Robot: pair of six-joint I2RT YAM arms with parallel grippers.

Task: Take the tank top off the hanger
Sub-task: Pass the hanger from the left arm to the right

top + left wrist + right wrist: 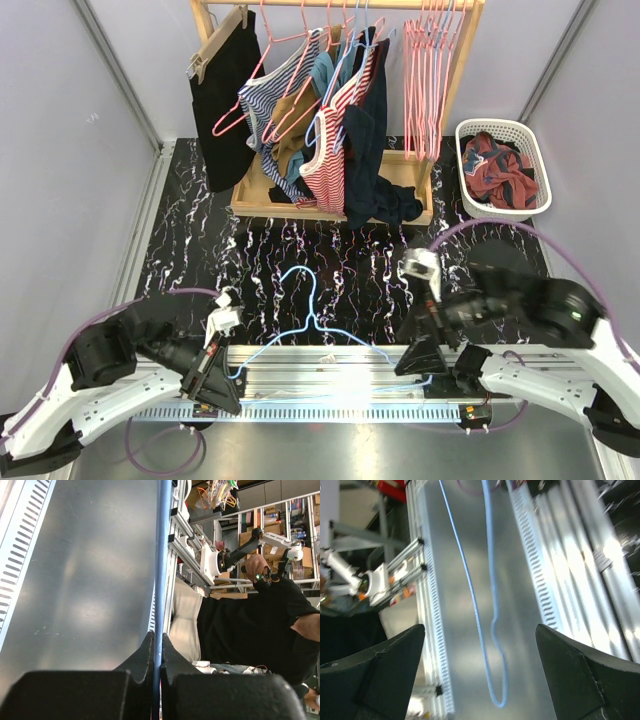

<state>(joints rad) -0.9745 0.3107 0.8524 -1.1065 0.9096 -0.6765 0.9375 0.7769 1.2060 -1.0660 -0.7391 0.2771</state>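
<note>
Notably, several blue hangers (160, 580), one white basket (500, 123)

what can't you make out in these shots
- Top view: the bunched red-and-blue clothes in the white plastic basket overlap; garment types can't be told.
- Right wrist view: blurred; the light-blue wire hanger runs off the top edge.
- Left wrist view: the left end effector shows only one straight stretch of hanger.

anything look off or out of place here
A blue hanger hangs bare above the table, off the rack, pinched by the left gripper. Clothes on the rack hang askew, slumping onto its base.
</note>
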